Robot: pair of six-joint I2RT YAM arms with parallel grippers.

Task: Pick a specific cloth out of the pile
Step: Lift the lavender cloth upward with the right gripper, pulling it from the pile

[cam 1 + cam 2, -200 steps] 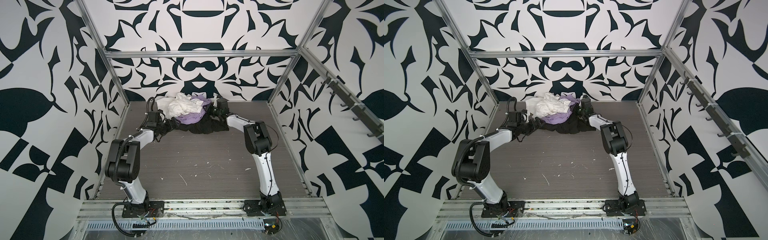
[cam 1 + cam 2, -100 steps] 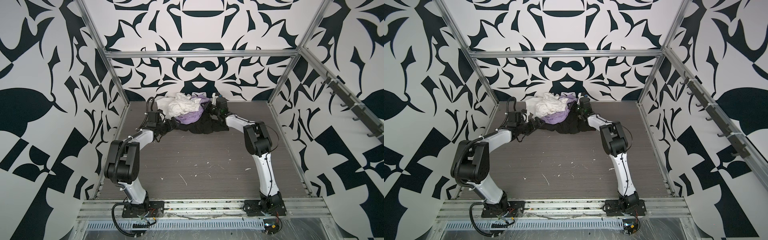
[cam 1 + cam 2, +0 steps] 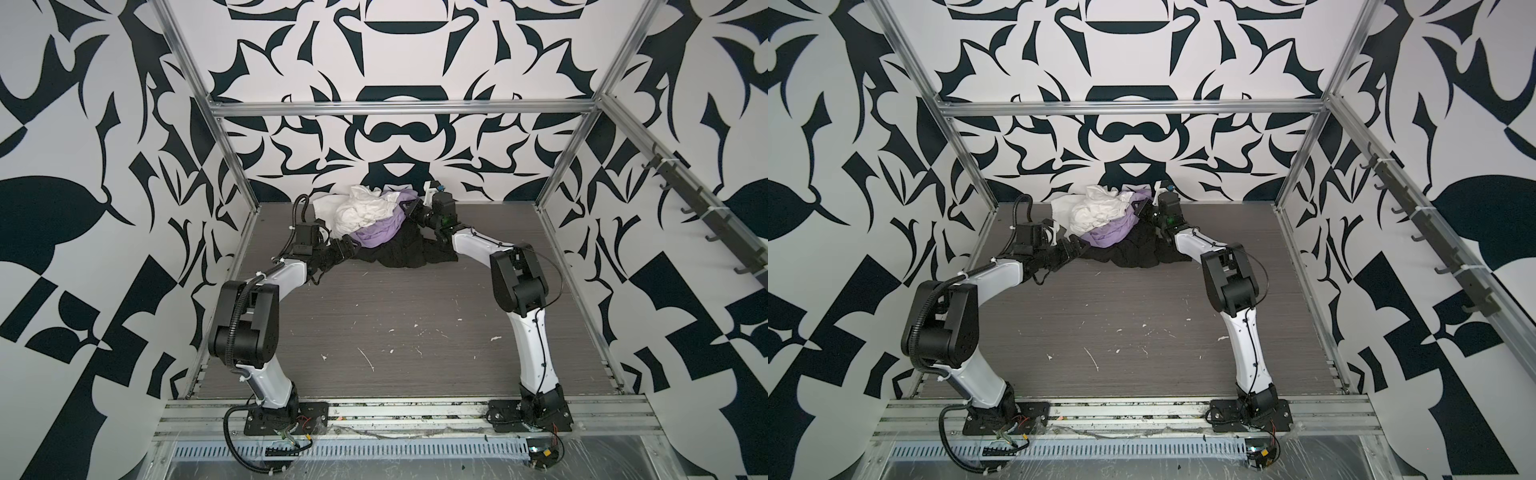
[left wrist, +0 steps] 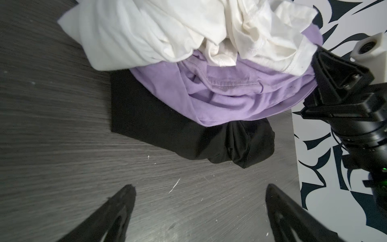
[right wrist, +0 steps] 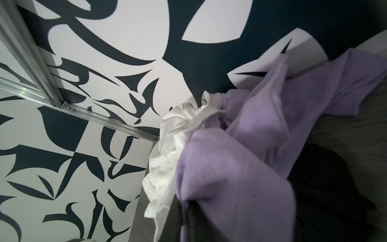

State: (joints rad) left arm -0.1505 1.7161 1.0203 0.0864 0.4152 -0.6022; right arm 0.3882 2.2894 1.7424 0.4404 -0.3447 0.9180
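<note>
Black-and-white patterned walls enclose a grey wood-grain table (image 3: 374, 316). The pile (image 3: 374, 226) is heaped at the upper middle of both top views, close to the back wall. Three layers are seen in it: a white cloth (image 3: 357, 212) on top, the lavender cloth (image 3: 380, 232) in the middle, and a black cloth (image 3: 399, 255) spread underneath on the table.

The right gripper (image 3: 410, 208) is set at the pile's right edge with its jaws pressed together. In the right wrist view lavender fabric is bunched directly at the dark finger, so a pinch on the lavender cloth is judged to be made. The left gripper (image 4: 200, 188) is held low over bare table at the pile's lower left edge. Its jaws are spread wide, with nothing between them.

Progress is judged as early. The wanted cloth is gripped but not separated: much of it is covered by the white cloth, and it rests on the black one. It is left to be drawn out from between the two, lifted clear and set apart. Some drag on the white cloth is to be expected.
</note>
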